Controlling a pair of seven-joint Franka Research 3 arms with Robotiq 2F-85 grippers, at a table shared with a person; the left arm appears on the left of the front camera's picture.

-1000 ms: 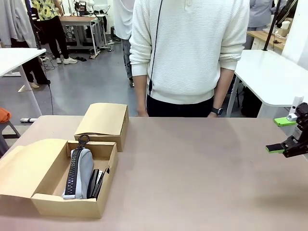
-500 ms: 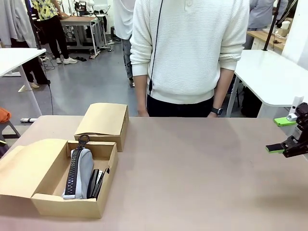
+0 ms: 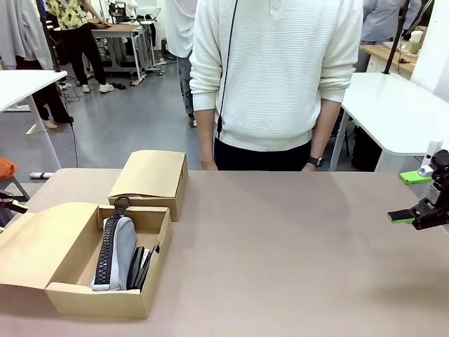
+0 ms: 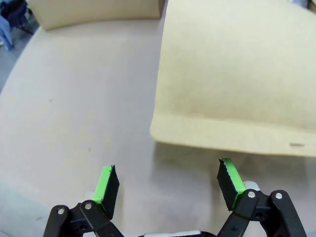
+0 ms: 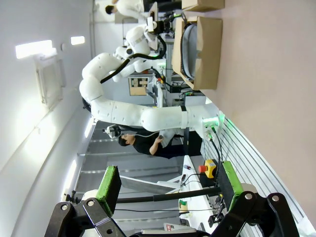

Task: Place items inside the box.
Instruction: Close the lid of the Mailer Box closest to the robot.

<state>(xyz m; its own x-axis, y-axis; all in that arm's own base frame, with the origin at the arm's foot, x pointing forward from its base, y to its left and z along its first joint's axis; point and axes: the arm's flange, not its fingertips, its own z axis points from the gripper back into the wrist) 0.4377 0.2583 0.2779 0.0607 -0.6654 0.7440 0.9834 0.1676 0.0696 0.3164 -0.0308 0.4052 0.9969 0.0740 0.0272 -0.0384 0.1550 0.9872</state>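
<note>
Both grippers' fingers [image 4: 111, 183] are spread wide, empty. Box [image 3: 105, 298], lower left, is filled; its flap [image 4: 237, 74] should be closed squarely.

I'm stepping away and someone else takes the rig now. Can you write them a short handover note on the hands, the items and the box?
Left hand: open, empty, low over the table beside the open box's flap.
Right hand: open, empty, at the table's right edge.
Open box: holds a grey pencil case and dark items beside it, too dim to identify.
A second, closed box sits just behind it.
No loose items on the table. The person stands at the far side.
Left: possibly just closing the flap.
</note>
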